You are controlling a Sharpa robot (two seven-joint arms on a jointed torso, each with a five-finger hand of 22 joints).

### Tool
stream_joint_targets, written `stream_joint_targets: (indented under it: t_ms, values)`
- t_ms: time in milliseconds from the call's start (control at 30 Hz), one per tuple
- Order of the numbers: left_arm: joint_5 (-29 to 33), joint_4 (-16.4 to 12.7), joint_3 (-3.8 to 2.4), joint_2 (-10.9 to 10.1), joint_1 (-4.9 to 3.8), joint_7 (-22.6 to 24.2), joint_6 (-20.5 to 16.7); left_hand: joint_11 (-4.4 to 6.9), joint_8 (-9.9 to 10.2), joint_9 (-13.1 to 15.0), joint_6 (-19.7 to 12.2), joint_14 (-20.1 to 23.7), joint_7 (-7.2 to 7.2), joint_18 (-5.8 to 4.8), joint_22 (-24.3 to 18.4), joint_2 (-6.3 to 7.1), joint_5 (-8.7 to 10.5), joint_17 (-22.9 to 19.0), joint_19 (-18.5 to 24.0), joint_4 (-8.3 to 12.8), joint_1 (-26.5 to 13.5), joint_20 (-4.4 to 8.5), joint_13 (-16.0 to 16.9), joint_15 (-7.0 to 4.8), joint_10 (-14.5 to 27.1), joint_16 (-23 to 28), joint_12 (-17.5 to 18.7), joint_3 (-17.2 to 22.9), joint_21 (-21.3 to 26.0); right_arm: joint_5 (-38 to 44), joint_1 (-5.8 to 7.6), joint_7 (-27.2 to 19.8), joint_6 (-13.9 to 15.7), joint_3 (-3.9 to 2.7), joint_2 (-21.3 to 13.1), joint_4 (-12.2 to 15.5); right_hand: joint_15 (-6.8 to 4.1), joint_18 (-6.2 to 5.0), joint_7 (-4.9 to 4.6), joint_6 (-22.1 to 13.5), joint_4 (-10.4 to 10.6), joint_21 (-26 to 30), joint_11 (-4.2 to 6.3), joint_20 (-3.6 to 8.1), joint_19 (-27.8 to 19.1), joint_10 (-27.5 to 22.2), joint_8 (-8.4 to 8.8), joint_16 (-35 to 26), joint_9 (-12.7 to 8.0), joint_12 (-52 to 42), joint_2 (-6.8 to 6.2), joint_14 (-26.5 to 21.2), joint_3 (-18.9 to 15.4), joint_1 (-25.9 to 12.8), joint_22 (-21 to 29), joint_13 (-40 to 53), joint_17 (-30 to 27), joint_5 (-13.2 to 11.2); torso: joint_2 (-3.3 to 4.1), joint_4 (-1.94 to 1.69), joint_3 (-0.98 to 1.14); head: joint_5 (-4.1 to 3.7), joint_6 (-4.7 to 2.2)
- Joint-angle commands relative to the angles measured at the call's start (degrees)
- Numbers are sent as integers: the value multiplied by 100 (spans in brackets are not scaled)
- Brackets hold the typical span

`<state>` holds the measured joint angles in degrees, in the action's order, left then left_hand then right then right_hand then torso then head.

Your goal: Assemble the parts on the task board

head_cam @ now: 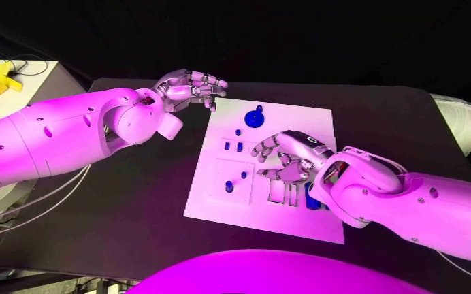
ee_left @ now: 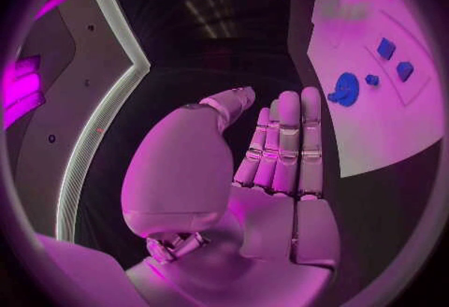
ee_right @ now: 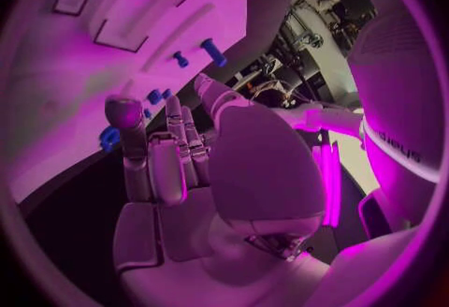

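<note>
The white task board [head_cam: 295, 118] lies in the middle of the black table. On it are a round blue part [head_cam: 255, 117], two small blue parts [head_cam: 233, 147] side by side, a small blue part [head_cam: 229, 186] near the left edge and a blue part [head_cam: 312, 199] beside my right wrist. My right hand [head_cam: 284, 159] hovers over the board's middle with its fingers loosely bent and nothing in them. My left hand [head_cam: 191, 90] hangs off the board's far left corner. Its fingers [ee_left: 285, 146] are straight and hold nothing. The round part [ee_left: 344, 88] lies just beyond them.
Rectangular recesses [head_cam: 282, 195] are cut into the board's near part, beside my right hand. Black table [head_cam: 147, 192] runs all around the board. A pale surface with a yellow object [head_cam: 10, 76] stands at the far left.
</note>
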<state>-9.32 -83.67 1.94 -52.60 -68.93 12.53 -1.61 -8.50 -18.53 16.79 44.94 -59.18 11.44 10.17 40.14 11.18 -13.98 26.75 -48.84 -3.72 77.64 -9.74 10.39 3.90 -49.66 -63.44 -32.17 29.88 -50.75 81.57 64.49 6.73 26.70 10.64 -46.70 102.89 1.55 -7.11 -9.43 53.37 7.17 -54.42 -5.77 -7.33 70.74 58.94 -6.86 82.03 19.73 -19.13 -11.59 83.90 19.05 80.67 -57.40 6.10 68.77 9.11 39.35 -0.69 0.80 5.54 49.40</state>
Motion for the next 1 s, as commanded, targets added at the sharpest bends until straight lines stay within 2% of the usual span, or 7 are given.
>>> stream_joint_targets:
  t_ms: [33, 133, 167, 200, 300, 600, 1000]
  values:
    - [-19, -11, 0, -1, 1, 58, 114, -5, -19, 2, -53, 6, 119, 33, -7, -16, 19, 5, -20, -4, 48, 0, 6, 31, 51, -38, -23, -37, 23, -1684, 133, -455, -167, -14, -277, 76, -111, -93, 54, 121, -2, -42, 113, 72, 65, 489, -75, 7, 7, -393, -5, 17, 129, 57, -54, 161, -10, 7, -11, 16, 0, -154, -69]
    - [-20, -17, 2, -3, 6, 99, 92, -7, -24, 1, -59, 10, 119, 32, -8, -13, 18, 5, -19, -5, 47, -1, 4, 32, 65, -37, -24, -39, 25, -2142, 263, -404, -384, -22, -576, 130, -292, 99, 191, 450, -3, -929, 324, 251, 630, 1185, -378, 290, 130, -1803, -67, 282, 57, -52, -845, 1102, 694, -99, -12, 28, 3, -214, -121]
    - [-20, -16, 2, -1, 8, 116, 85, -7, -24, 1, -59, 10, 119, 32, -8, -13, 18, 5, -19, -5, 47, -1, 4, 32, 65, -37, -24, -39, 25, -2265, 300, -361, -462, -24, -684, 154, -366, 158, 211, 349, 38, -1101, 319, 280, 747, 952, -550, 380, 226, -3791, -17, 352, 42, -121, -1015, 3291, 915, -63, -17, 29, 5, -233, -134]
    - [-41, -15, 3, 2, 15, 146, 70, -6, -26, 2, -59, 11, 119, 32, -8, -14, 18, 5, -19, -5, 47, -1, 4, 33, 66, -37, -25, -39, 25, -2409, 343, -285, -557, -25, -845, 189, -323, 157, 151, 168, 152, -1188, 259, 259, 782, 967, -757, 428, 344, -4850, -18, 378, 33, -237, -1133, 4640, 1064, -95, -23, 30, 7, -300, -145]
    - [-102, -16, 3, 10, 30, 195, 58, -6, -28, 2, -59, 12, 119, 32, -9, -17, 17, 5, -18, -6, 48, -1, 5, 33, 66, -37, -27, -38, 26, -2551, 386, -103, -689, -25, -1103, 237, -297, 198, 222, 153, 358, -1379, 317, 266, 886, 1837, -1059, 521, 517, -5989, 29, 435, -58, -434, -1333, 6378, 1310, -131, -34, 35, 12, -399, -158]
    - [-144, -28, 4, 41, 83, 255, 65, -6, -33, 2, -59, 15, 118, 32, -9, -19, 17, 5, -17, -8, 46, -2, 6, 34, 66, -36, -31, -39, 28, -2184, 401, 630, -985, 33, -1768, 408, -331, 278, 286, 140, 775, -1738, 360, 301, 1073, 2469, -1349, 667, 669, -6605, 20, 522, -371, -743, -1685, 7479, 1715, -34, -33, 37, -10, -684, -204]
    - [-146, -17, 3, 99, 103, 262, 73, -6, -33, 2, -59, 15, 118, 32, -9, -19, 17, 5, -17, -8, 46, -2, 6, 34, 66, -36, -31, -39, 28, -1418, 267, 1208, -848, 130, -2313, 765, -365, 335, 334, 187, 946, -1993, 402, 336, 1194, 2743, -1449, 762, 687, -6812, 11, 584, -809, -872, -1936, 7892, 2007, 4, -50, 47, -21, -835, -175]
